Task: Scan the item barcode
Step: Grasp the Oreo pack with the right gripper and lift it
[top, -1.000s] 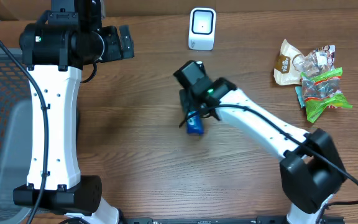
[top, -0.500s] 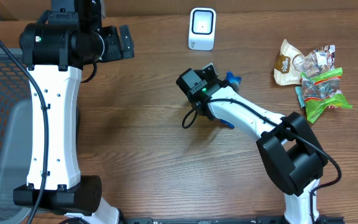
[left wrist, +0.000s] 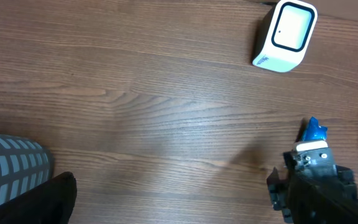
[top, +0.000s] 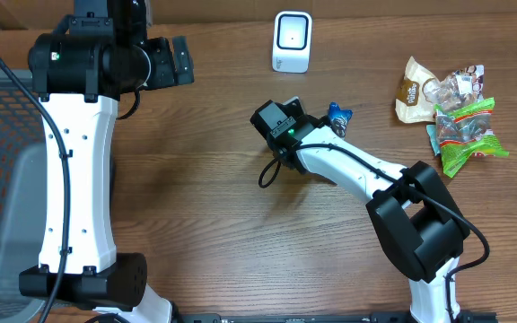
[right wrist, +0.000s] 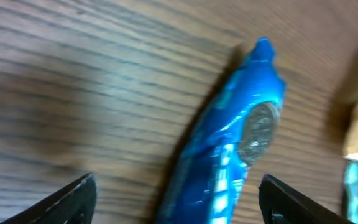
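Blue packet [top: 339,112], released: a second ago it was clamped in the right gripper [right wrist: 178,202] at mid-table; now it lies on the wooden table [top: 205,179], nearer the scanner [top: 292,40] and snack pile [top: 451,108]. Its round silver print is too blurred to read. The right fingers stand apart, with the packet between them, clear of both. The left gripper [top: 179,61], spread wide, holds nothing.

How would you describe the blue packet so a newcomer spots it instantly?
Start at the white scanner at the far edge, then move toward the pile of snack bags on the right. The blue packet lies alone on bare wood between them. It is the only deep-blue item; the pile is tan, green, red and light blue.
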